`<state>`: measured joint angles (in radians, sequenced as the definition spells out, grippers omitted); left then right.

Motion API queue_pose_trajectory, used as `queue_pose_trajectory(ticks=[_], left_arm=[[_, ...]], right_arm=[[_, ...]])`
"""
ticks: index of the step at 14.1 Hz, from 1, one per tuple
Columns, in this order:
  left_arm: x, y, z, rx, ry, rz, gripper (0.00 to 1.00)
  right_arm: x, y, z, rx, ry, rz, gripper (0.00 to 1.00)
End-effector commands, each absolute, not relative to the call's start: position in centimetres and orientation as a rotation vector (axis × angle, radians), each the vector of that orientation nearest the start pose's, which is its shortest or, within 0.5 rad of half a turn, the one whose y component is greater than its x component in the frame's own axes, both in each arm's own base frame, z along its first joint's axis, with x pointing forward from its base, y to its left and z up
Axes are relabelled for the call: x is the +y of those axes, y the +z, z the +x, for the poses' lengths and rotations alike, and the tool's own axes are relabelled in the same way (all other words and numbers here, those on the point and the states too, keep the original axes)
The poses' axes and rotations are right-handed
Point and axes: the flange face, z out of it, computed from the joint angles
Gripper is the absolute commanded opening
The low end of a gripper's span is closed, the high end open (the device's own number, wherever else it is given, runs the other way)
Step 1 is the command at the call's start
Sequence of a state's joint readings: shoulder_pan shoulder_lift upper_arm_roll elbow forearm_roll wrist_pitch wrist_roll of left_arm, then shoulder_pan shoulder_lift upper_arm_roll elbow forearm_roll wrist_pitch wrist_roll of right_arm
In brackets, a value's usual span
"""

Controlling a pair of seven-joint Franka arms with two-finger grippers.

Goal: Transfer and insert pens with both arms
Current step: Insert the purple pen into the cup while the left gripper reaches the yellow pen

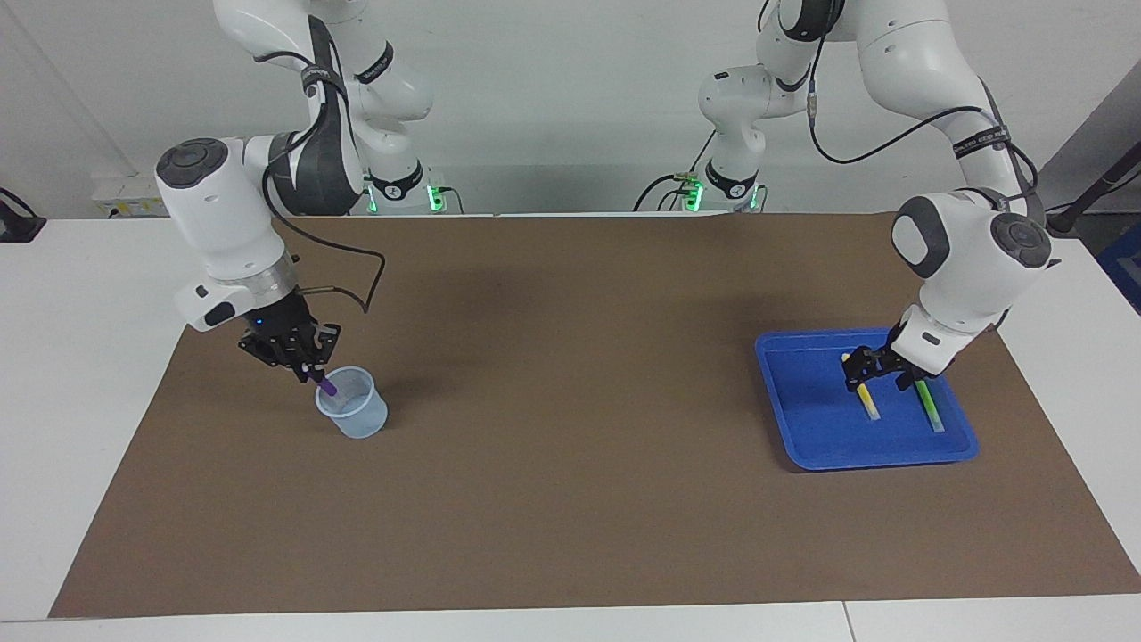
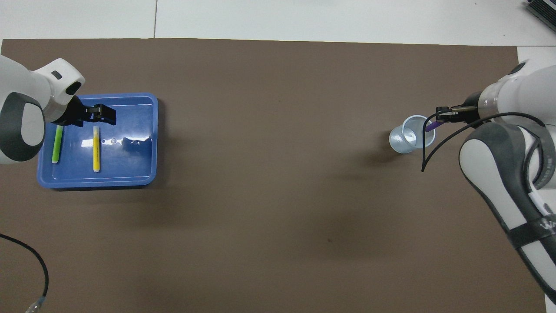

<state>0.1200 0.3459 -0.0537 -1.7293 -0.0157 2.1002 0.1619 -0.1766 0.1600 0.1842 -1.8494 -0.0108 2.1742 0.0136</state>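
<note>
My right gripper (image 1: pixel 307 369) is shut on the purple pen (image 1: pixel 327 388) and holds it tilted, its lower end inside the mouth of a clear plastic cup (image 1: pixel 353 417). The gripper (image 2: pixel 439 117), the pen (image 2: pixel 431 126) and the cup (image 2: pixel 409 140) also show in the overhead view. My left gripper (image 1: pixel 869 373) is open and above the blue tray (image 1: pixel 802 401), its jaws over the end of the yellow pen (image 1: pixel 867 404) nearer the robots. The green pen (image 1: pixel 930 408) lies beside the yellow one. In the overhead view the left gripper (image 2: pixel 102 114) is over the yellow pen (image 2: pixel 96 150), with the green pen (image 2: pixel 56 145) alongside.
A brown mat (image 1: pixel 570 446) covers the table between the cup, at the right arm's end, and the tray (image 2: pixel 147 179), at the left arm's end. A black cable (image 2: pixel 26 256) lies at the mat's corner near the left arm.
</note>
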Motion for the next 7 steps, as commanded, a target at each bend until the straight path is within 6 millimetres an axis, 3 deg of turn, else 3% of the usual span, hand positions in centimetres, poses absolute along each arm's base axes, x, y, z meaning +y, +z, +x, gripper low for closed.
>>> queue_pose_trajectory(ticks=[1, 3, 7], left_arm=[[5.2, 37.3, 65.8, 0.214, -0.029, -3.128, 0.90], [5.4, 36.1, 65.1, 0.269, -0.003, -3.125, 0.88], [6.7, 33.9, 64.1, 0.269, -0.014, -3.124, 0.77]], right_arm=[[0.0, 44.6, 61.7, 0.024, -0.259, -3.122, 0.55], [0.0, 44.7, 61.7, 0.054, -0.254, -3.120, 1.00], [1.2, 45.6, 61.3, 0.110, -0.204, -3.111, 1.00]])
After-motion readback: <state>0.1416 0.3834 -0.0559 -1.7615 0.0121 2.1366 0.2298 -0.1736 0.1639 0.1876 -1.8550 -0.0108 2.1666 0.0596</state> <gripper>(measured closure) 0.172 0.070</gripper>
